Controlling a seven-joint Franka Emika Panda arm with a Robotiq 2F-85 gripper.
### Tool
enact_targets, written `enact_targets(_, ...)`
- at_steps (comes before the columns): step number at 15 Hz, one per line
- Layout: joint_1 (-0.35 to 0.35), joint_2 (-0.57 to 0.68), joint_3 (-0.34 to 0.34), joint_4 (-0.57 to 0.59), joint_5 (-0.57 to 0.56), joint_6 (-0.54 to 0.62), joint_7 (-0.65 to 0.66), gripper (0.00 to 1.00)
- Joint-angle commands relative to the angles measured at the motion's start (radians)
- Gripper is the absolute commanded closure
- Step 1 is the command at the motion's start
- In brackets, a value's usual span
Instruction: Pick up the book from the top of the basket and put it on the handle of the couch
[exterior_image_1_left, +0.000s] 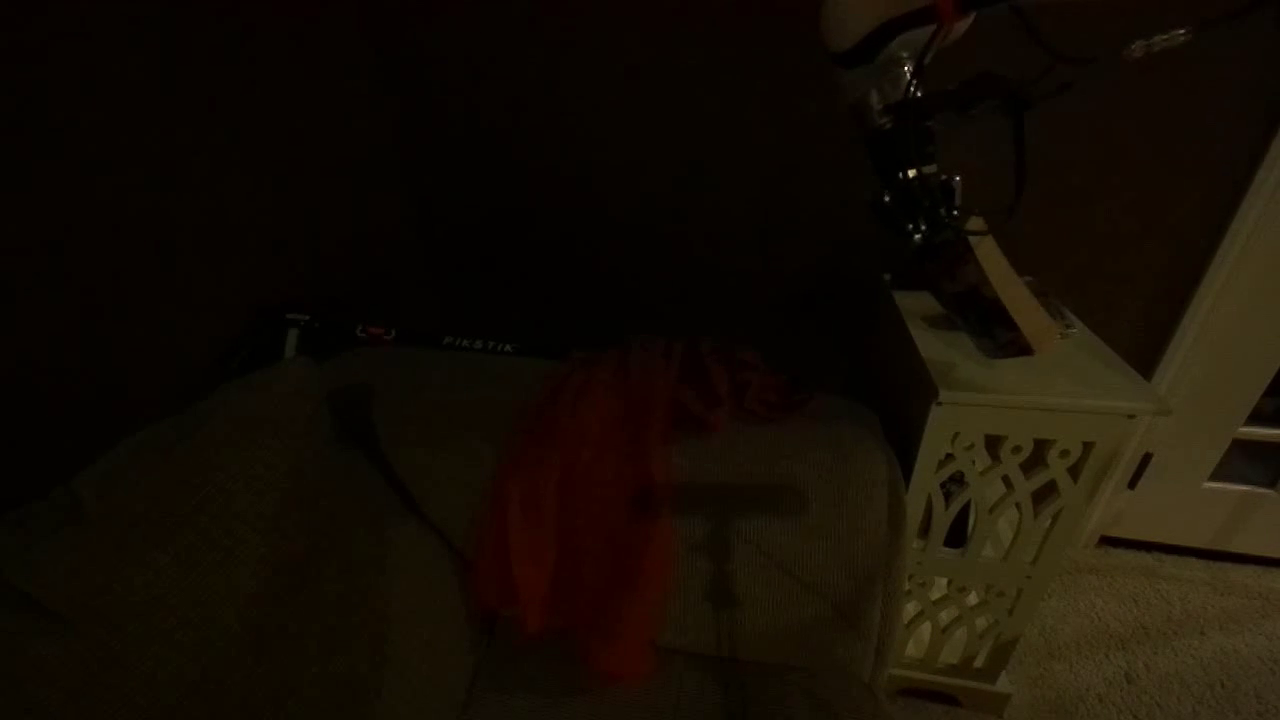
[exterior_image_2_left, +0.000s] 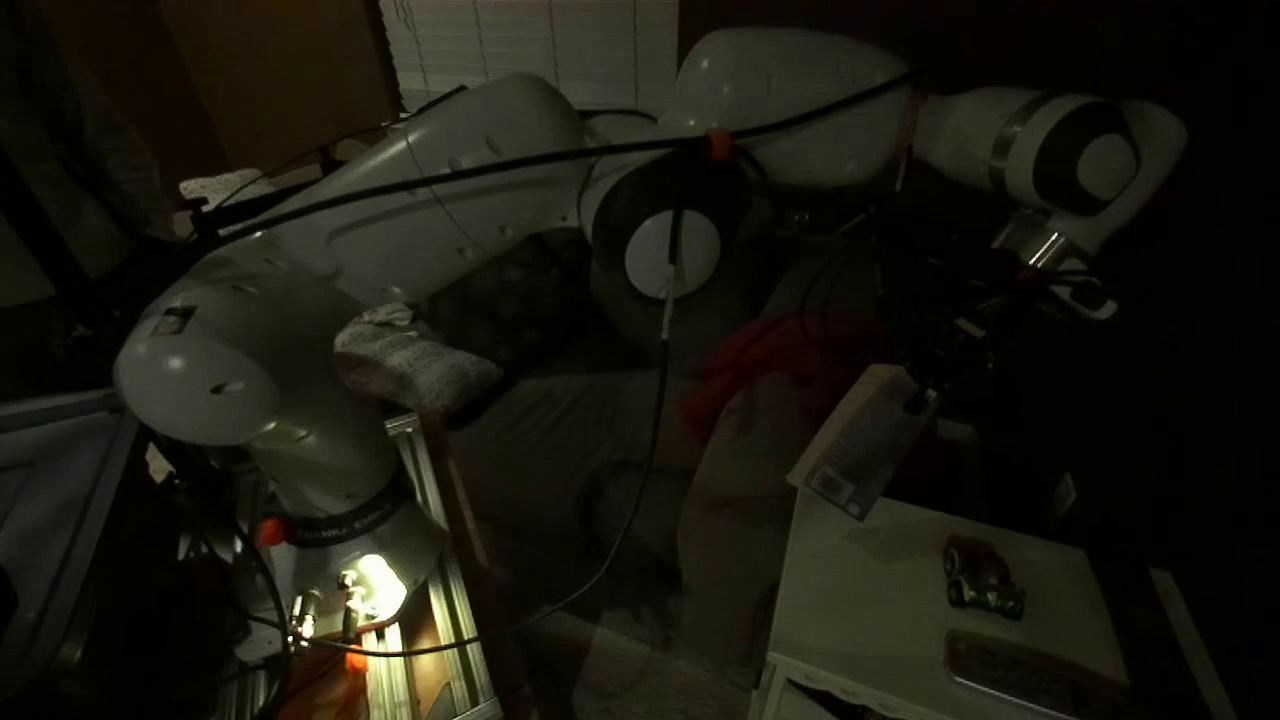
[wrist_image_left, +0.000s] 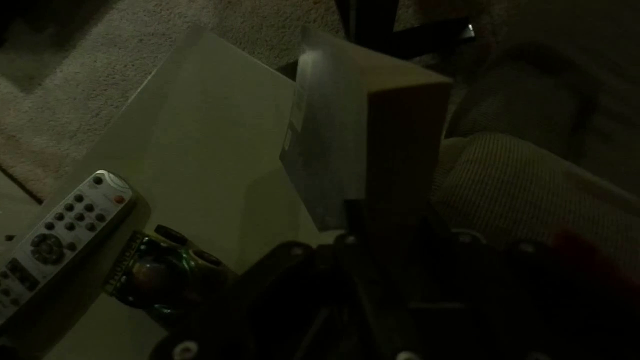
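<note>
The book (exterior_image_2_left: 862, 452) has a grey cover with a barcode label and a pale tan edge. It shows tilted in an exterior view (exterior_image_1_left: 1010, 290) and in the wrist view (wrist_image_left: 330, 135). My gripper (exterior_image_2_left: 922, 390) is shut on the book's upper end, with a finger on each side in the wrist view (wrist_image_left: 392, 222). The book hangs over the white basket (exterior_image_1_left: 1040, 388), close to its top; whether its lower edge touches is hard to tell. The couch handle (exterior_image_1_left: 790, 570) is grey-beige and ribbed, beside the basket; it also shows in the wrist view (wrist_image_left: 505, 175).
A toy car (exterior_image_2_left: 982, 578) and a remote control (wrist_image_left: 65, 230) lie on the basket top. A red-orange cloth (exterior_image_1_left: 580, 520) drapes over the couch beside the handle. A black PIKSTIK stick (exterior_image_1_left: 480, 345) lies behind it. A cable (exterior_image_2_left: 640, 500) hangs from the arm. The room is very dark.
</note>
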Motion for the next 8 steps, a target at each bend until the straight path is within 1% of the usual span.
enact_targets(1, -0.062, -0.002, 0.066, 0.015, 0.128, -0.021, 0.009, 0.93)
enact_targets(8, -0.186, 0.041, 0.159, 0.014, 0.355, -0.029, 0.023, 0.93)
